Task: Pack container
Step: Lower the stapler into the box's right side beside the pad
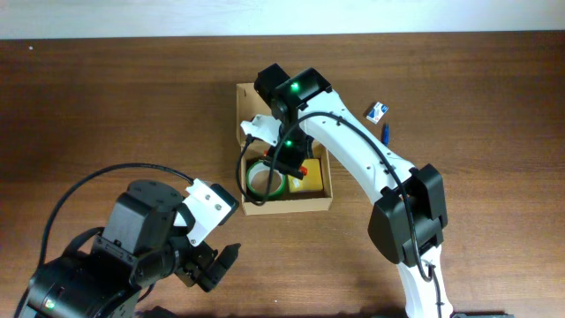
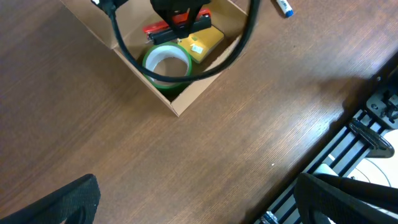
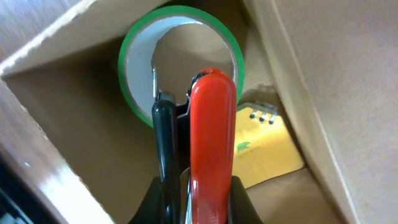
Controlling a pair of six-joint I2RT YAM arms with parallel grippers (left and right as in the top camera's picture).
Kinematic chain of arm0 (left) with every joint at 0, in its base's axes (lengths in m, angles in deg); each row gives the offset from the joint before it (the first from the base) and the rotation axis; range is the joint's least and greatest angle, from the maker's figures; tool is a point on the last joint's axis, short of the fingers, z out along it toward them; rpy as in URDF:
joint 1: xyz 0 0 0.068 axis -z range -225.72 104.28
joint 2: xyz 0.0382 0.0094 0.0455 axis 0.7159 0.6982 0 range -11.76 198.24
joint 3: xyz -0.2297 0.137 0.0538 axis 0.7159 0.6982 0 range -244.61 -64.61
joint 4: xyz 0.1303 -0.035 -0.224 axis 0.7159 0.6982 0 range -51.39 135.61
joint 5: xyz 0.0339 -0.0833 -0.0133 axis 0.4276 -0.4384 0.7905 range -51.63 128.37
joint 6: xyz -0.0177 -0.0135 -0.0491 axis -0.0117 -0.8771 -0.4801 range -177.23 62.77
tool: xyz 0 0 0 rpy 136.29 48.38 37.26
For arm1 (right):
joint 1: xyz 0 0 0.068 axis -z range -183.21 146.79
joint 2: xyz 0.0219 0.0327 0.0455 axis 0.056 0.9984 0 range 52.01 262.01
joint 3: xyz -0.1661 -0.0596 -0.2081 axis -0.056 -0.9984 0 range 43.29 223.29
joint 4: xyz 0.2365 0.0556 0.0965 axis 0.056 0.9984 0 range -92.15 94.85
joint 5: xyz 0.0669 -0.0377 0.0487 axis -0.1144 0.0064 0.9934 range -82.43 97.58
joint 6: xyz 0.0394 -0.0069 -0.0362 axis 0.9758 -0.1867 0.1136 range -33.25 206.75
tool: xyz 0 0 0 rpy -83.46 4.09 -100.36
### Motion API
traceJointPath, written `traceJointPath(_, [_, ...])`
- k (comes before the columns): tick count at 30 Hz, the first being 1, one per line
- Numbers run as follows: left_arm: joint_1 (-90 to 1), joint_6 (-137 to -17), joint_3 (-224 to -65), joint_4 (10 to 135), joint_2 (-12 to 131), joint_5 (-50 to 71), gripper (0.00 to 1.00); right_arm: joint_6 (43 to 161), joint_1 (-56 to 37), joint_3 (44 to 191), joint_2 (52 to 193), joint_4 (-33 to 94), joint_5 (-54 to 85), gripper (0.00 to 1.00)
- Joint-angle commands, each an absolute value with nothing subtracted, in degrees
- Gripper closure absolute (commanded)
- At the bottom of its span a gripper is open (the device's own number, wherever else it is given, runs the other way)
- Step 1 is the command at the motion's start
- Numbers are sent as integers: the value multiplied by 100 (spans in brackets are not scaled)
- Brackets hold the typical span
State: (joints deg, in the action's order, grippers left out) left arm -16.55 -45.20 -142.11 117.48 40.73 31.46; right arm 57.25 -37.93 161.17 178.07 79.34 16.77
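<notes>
Cardboard box (image 1: 287, 206) sat mid-bench (image 1: 459, 71), tape (image 3: 180, 12) and a yellow pad (image 3: 267, 149) inside. Your right hand (image 1: 291, 152) clenched a red tool (image 3: 212, 124) above the tape; you'd have done best lowering it beside the ring before letting go. Left hand (image 1: 216, 261) lay released, well apart.

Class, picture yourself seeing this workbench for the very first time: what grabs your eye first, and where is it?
The right gripper reaches into the open cardboard box at mid-table, clamped on a red and black tool. Under it in the box lie a bright green tape roll and a yellow pad. The left gripper hangs open over the table's front left.
</notes>
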Motion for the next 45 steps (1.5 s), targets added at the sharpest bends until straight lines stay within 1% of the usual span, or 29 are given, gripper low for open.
traceJointPath(1, [-1675, -4426, -14283, 11733, 4066, 3062, 0, 5238, -3817, 16080, 17659, 7875, 1224, 96])
traceJointPath(5, [-1675, -4426, -14283, 11733, 4064, 3065, 0, 4969, -3817, 16080, 17713, 7830, 1071, 96])
traceJointPath(9, [-1675, -4428, -14283, 11733, 4064, 3062, 0, 5168, -3817, 16080, 17812, 7843, 1073, 96])
traceJointPath(11, [-1675, -4428, -14283, 11733, 4066, 3062, 0, 5623, -3817, 16080, 17840, 7843, 1073, 96])
traceJointPath(14, [-1675, -4428, -14283, 11733, 4064, 3065, 0, 6619, -3808, 16080, 17840, 7886, 1071, 96])
traceJointPath(20, [-1675, -4426, -14283, 11733, 4066, 3065, 0, 8276, -3808, 16080, 17840, 8297, 1062, 96])
traceJointPath(25, [-1675, -4426, -14283, 11733, 4064, 3062, 0, 9675, -3806, 16080, 17840, 8457, 424, 96])
traceJointPath(28, [-1675, -4428, -14283, 11733, 4066, 3062, 0, 10346, -3808, 16080, 17840, 8492, 365, 96])
traceJointPath(33, [-1675, -4426, -14283, 11733, 4064, 3065, 0, 10971, -3806, 16080, 17840, 8551, 348, 96])
traceJointPath(37, [-1675, -4426, -14283, 11733, 4064, 3065, 0, 11738, -3808, 16080, 17840, 8697, -133, 96])
traceJointPath(45, [-1675, -4428, -14283, 11733, 4064, 3062, 0, 11939, -3808, 15894, 17840, 8610, -214, 96])
